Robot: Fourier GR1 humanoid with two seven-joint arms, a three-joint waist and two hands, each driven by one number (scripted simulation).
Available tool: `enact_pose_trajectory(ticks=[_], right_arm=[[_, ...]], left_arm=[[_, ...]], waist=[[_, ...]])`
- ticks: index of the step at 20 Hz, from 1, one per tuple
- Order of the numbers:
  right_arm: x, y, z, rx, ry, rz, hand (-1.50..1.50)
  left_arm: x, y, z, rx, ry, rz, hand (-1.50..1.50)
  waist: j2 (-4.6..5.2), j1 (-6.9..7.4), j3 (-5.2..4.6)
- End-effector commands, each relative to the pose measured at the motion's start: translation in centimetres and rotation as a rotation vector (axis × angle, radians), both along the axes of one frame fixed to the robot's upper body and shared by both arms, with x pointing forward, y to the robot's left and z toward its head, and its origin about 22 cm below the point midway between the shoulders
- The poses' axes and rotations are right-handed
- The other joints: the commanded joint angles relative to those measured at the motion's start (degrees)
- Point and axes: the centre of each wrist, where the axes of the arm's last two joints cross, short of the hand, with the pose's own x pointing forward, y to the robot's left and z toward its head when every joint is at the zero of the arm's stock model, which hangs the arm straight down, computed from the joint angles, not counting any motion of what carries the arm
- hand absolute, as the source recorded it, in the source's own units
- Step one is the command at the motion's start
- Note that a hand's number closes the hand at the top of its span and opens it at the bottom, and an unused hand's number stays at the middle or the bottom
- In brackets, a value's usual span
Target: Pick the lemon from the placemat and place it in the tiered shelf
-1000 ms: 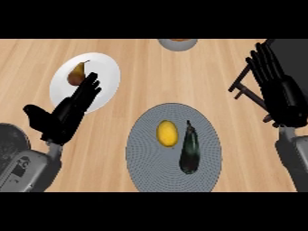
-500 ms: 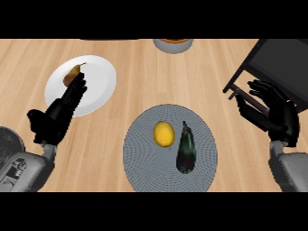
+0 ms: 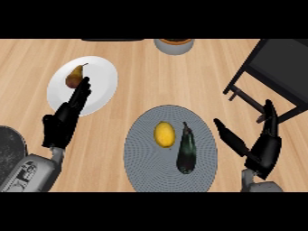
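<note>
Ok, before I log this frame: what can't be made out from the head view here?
- Tiered shelf: cut off by the view's right edge; its tiers can't be told apart.
- Grey bowl: cut by the top edge, contents unclear.
- White plate: the left hand covers its lower part, just below the pear.
- Right hand: its palm side is unseen.
</note>
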Motion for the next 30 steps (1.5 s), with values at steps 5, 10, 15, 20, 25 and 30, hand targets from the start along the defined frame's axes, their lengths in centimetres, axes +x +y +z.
enact_pose_trajectory(ticks=[5,10,15,20,25,30], right_arm=[[-2.5,0.1,2.3,-0.145,0.227,0.258,-1.5],[-1.2,4.6,5.8,-0.184,0.311,0.306,-1.5],[-0.9,5.1,8.2,-0.357,0.549,0.425,-1.5],[0.9,7.4,12.6,-0.514,0.754,0.445,-1.5],[-0.1,12.3,16.4,-0.558,0.847,0.447,-1.5],[-0.6,14.0,16.1,-0.545,0.845,0.457,-1.5]], left_arm=[[-1.2,-1.4,-0.8,0.005,0.001,-0.005,0.0],[-0.5,0.0,-0.1,0.03,-0.01,-0.004,0.0],[-0.6,-1.8,0.2,0.007,-0.003,-0.012,0.0],[0.1,-1.3,0.8,0.004,-0.001,0.004,0.0],[-0.7,0.4,-0.5,-0.003,0.007,-0.001,0.0],[-0.5,-1.5,-1.1,0.005,-0.021,0.004,0.0]], waist=[[-0.15,0.51,0.05],[-0.04,0.93,0.02],[-0.21,0.93,-0.07],[-0.11,1.12,0.0],[-0.09,1.05,0.08],[0.09,0.51,0.23]])
